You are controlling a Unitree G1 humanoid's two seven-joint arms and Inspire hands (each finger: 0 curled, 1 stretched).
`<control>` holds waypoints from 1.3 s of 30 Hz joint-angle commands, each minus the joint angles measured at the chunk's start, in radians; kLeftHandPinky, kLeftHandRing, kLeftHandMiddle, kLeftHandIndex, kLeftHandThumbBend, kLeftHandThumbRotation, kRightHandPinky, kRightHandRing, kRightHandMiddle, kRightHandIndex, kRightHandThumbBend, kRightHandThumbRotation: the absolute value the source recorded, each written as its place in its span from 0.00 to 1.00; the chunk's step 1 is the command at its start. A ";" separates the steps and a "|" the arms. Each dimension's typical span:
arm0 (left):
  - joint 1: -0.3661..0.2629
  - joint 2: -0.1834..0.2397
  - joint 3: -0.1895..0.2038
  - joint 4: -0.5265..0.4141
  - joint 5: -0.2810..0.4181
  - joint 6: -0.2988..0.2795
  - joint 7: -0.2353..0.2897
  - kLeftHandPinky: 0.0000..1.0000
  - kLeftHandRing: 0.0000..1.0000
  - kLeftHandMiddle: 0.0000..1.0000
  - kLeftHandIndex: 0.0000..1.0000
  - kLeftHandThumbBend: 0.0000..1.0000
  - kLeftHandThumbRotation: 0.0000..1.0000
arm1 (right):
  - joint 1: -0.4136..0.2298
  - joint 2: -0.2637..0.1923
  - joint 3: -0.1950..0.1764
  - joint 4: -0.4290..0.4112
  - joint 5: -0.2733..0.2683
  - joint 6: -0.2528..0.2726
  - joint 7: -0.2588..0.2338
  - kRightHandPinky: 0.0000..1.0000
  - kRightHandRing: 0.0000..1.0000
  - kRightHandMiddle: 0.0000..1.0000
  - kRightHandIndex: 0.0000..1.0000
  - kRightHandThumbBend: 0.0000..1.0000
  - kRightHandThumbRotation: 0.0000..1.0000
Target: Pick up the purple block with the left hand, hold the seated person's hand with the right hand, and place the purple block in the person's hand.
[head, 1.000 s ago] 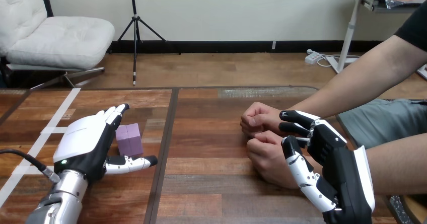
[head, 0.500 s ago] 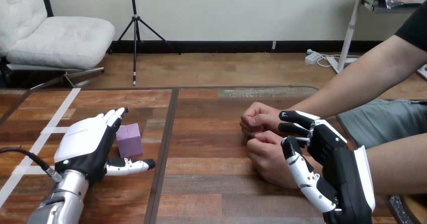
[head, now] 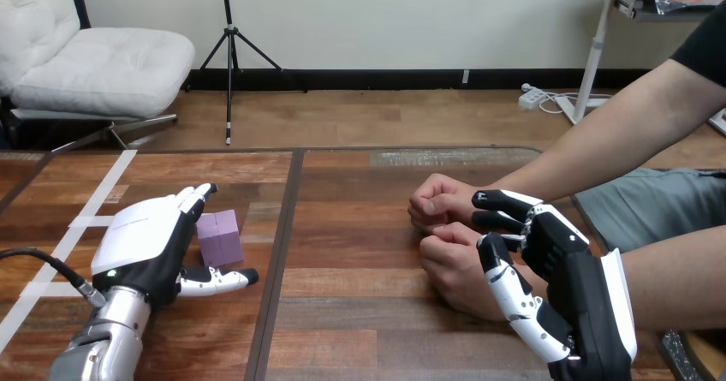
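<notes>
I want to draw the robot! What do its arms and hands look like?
The left robot hand is black with a white shell on its back and black-and-white fingers, on a silver forearm with a black cable. The right robot hand is black with a white shell too.

- Table (head: 360, 227): brown wood planks, smooth, with a low sheen.
- Tape (head: 64, 248): white strips, matt, flat on the wood.
- Block (head: 220, 235): purple, matt, smooth-faced; material cannot be told.
- Left hand (head: 141, 244): glossy white plastic shell over matt black plastic.
- Right hand (head: 565, 287): black plastic with a slight gloss, white glossy shells.
- Left forearm (head: 98, 347): silver metal, satin finish.
</notes>
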 commanded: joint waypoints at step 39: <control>-0.116 -0.005 -0.007 0.102 -0.057 -0.061 0.135 0.84 0.89 0.90 0.90 0.71 0.43 | -0.075 -0.003 -0.012 0.011 0.007 -0.030 0.004 0.59 0.71 0.74 0.68 0.37 0.46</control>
